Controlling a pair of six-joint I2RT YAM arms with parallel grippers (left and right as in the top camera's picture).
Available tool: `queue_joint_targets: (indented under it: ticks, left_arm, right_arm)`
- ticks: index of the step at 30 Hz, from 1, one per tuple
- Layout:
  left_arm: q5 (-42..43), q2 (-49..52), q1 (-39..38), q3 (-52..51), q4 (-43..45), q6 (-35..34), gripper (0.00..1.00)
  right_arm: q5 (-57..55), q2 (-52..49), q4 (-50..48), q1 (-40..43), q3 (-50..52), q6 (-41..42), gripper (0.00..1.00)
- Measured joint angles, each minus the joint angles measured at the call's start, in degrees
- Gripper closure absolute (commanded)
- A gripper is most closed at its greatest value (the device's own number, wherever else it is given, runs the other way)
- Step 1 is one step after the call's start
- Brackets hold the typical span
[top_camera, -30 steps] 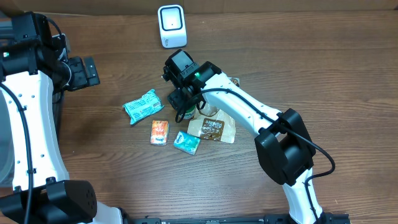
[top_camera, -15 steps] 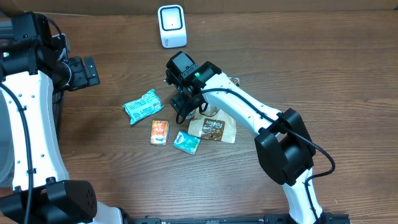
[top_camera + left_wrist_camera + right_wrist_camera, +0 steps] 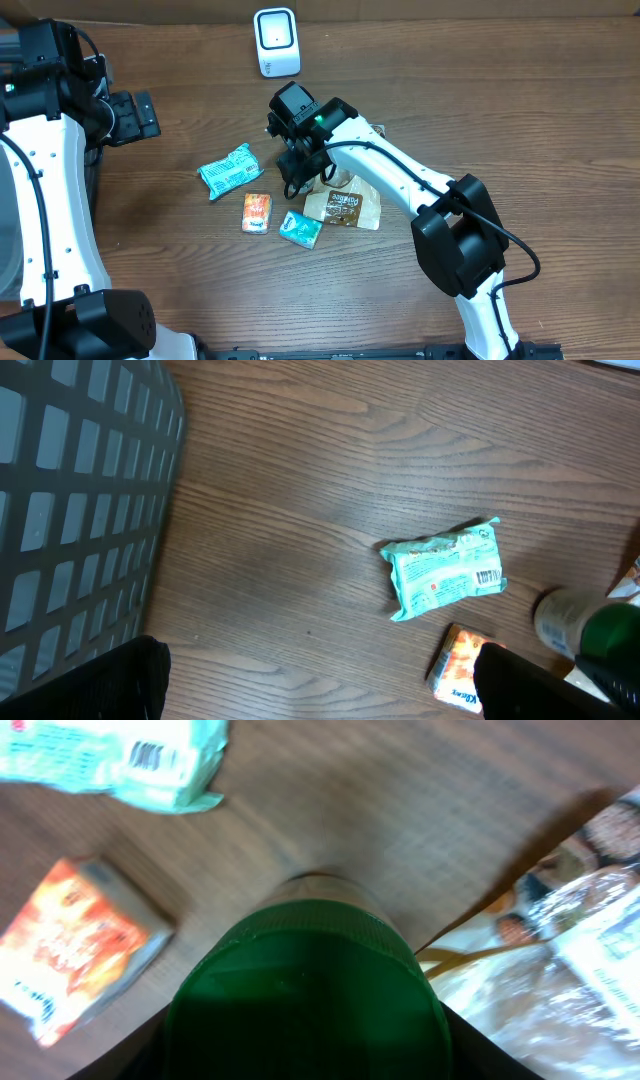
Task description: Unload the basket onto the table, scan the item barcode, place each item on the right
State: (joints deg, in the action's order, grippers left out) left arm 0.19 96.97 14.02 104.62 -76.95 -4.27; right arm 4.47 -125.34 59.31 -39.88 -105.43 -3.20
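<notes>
The setting is a robot test bench staged as a shop checkout. A white barcode scanner [image 3: 276, 41] is stood at the far edge of a wood-grain table [image 3: 540, 110]. In front of the scanner, small retail goods are scattered: a teal packet [image 3: 230, 170] printed with a barcode, an orange packet [image 3: 257, 212], a smaller teal packet [image 3: 300, 229], a brown-labelled clear bag [image 3: 345, 207] and a green-capped bottle [image 3: 300, 990]. Well to the left of the scanner, a dark mesh basket [image 3: 80, 490] is seen. A lab rather than a real shop is indicated by the white and black left arm [image 3: 45, 190] and right arm [image 3: 400, 180], mounted to either side of the scanner.
</notes>
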Motion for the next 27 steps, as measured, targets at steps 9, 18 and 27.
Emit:
queue_joint_targets:
  ticks: [9,18,27]
  left_arm:
    - [0.00,0.00,0.00,0.00,0.00,0.00,0.00]
    - [-0.02,-0.02,0.00,0.00,0.00,0.00,0.01]
    - [-0.02,-0.02,0.00,0.00,0.00,-0.02,0.01]
  right_arm:
    - [12.33,4.00,3.65,1.84,-3.52,0.00,0.63]
    - [39.08,15.78,3.50,16.65,-6.01,-2.91,0.64]
    - [62.29,16.11,10.34,29.42,-6.16,-11.93,0.63]
